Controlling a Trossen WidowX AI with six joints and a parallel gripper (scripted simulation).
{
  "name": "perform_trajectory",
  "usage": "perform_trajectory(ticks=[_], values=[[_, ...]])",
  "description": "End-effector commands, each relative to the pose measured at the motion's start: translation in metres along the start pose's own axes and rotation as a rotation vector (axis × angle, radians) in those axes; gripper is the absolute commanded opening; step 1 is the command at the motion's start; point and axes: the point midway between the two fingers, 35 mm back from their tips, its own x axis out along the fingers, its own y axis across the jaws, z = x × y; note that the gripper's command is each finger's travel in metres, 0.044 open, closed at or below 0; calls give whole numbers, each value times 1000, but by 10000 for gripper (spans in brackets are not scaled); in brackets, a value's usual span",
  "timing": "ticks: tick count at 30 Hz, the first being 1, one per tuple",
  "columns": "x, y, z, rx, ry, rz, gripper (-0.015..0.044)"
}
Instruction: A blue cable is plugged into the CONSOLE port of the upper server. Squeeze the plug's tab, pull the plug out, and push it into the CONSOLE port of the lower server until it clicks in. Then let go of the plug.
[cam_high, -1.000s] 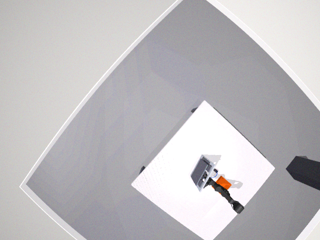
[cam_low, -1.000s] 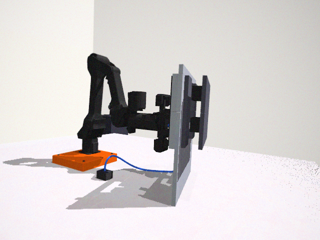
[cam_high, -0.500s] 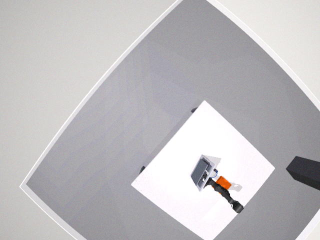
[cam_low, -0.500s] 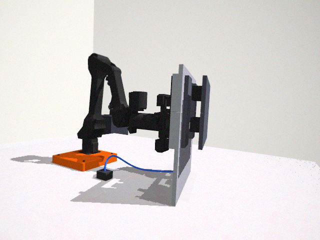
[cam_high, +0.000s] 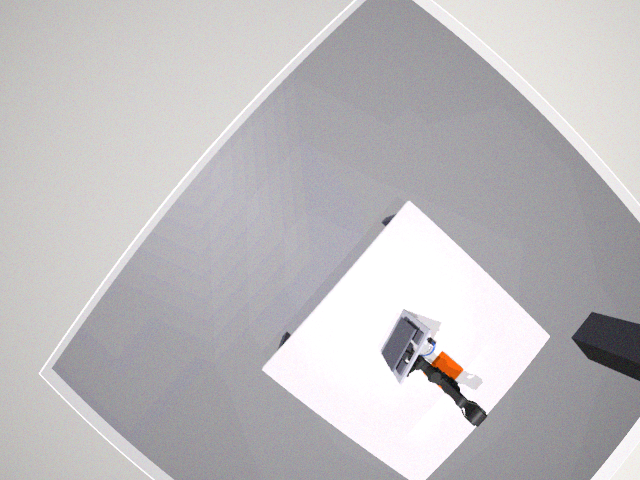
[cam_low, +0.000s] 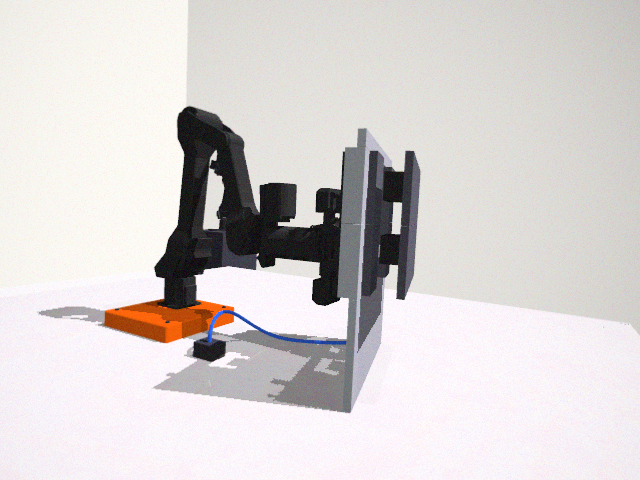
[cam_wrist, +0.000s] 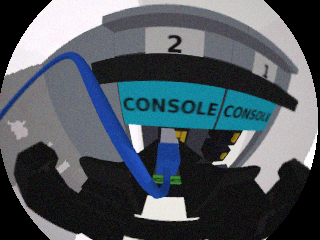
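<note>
From the top, we see our black arm (cam_high: 448, 386) reaching over the white table (cam_high: 356, 392) (cam_low: 491, 403) to the grey panel (cam_high: 398, 378) (cam_low: 356, 377), with the orange base (cam_high: 448, 364) (cam_low: 136, 321) near it; the claw is too small for us to read here

From the exterior, our claw hangs level at the panel's near face, its tips hidden from us, while the blue cable (cam_low: 276, 336) (cam_wrist: 102, 107) arches from a small black block (cam_low: 209, 349) to the panel

From the wrist, we have the claw (cam_wrist: 168, 143) clamped on the blue plug (cam_wrist: 167, 156), below the CONSOLE label (cam_wrist: 171, 106) marked 2 and in front of its port; we cannot tell whether the plug is seated
</note>
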Motion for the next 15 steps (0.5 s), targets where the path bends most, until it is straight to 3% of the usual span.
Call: perform_trajectory(ticks=[1, 15], values=[[2, -3, 0, 3, 4, -11, 0], [5, -3, 1, 3, 3, -12, 0]])
